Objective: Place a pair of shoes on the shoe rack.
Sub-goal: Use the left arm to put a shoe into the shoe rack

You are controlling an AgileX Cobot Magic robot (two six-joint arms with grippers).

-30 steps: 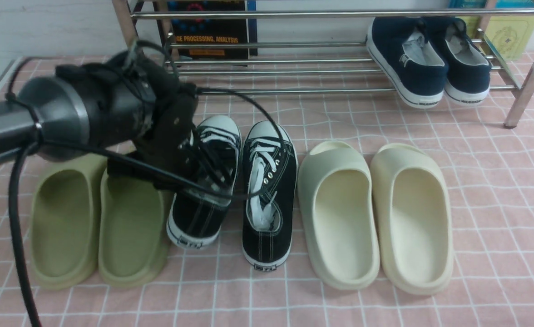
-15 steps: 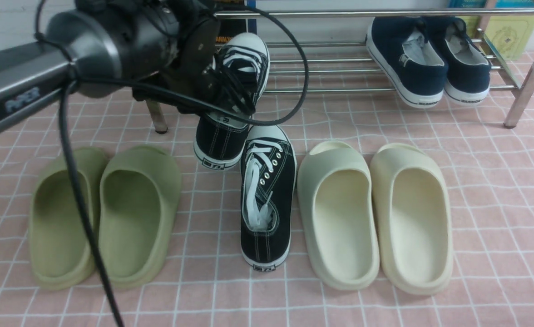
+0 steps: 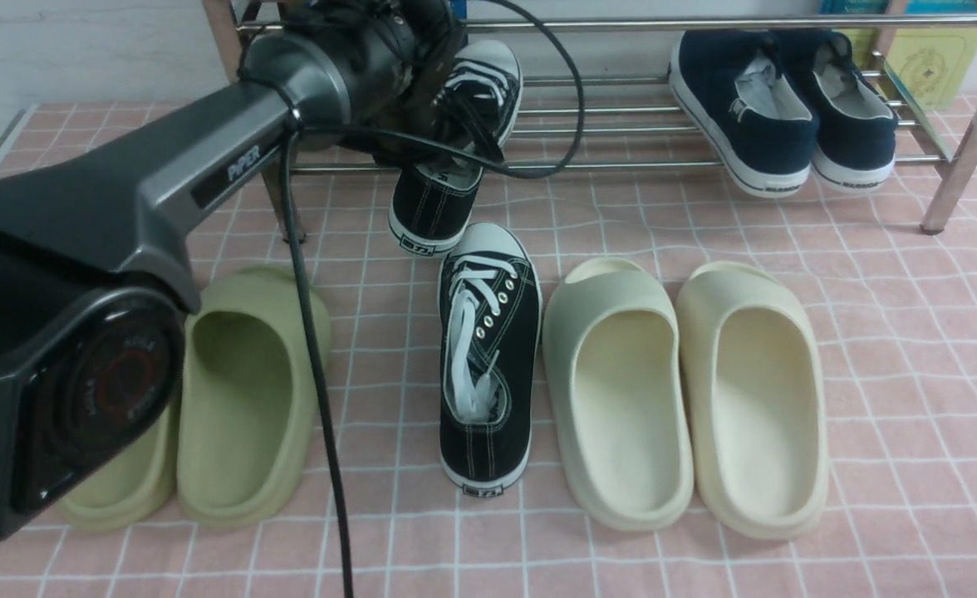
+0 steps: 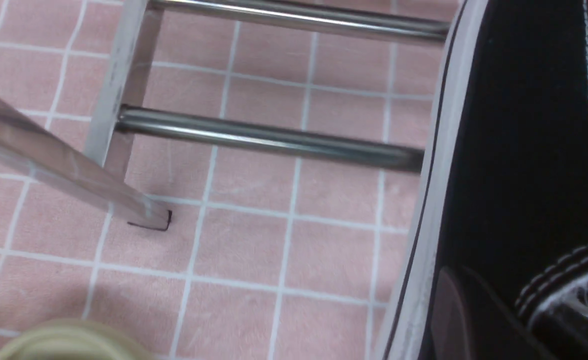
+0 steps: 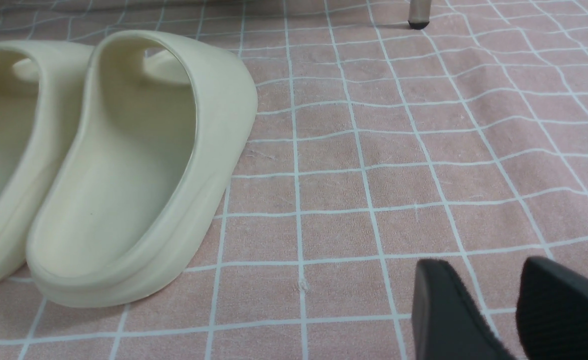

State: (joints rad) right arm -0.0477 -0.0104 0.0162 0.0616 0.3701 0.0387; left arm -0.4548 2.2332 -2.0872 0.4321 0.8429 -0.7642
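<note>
White lettering on the left arm's grey sleeve (image 3: 242, 164) reads "PIPER". Each black sneaker carries a small white heel tab with dark marks that look like "72", though they are too small to be sure. The navy slip-ons (image 3: 779, 108) have writing on their white heel strips that cannot be read.

The left pincer (image 3: 443, 116) is closed tight on the held sneaker (image 3: 437, 199). Where it bites is hidden behind the wrist and cables. In the left wrist view a dark finger (image 4: 456, 315) sits against the shoe's white sole edge. This sneaker is black canvas with white stitching, white laces and a white toe cap. It hangs tilted in the air, toe up and away from the robot, heel down below the pincer.

The shoe rack (image 3: 621, 164), shiny chrome with thin bars, stands just beyond the pincer, and the toe cap reaches in over its lower bars. The second sneaker (image 3: 488, 357) lies flat on the pink checked cloth (image 3: 912, 374), below the pincer and nearer the robot, toe toward the rack. The olive slippers (image 3: 239, 399) lie below and to the pincer's left. The cream slippers (image 3: 688, 390) lie below and to its right. The navy pair leans on the rack, well off to the pincer's right.

The right pincer (image 5: 484, 267) hangs partly open over bare cloth, holding nothing.
</note>
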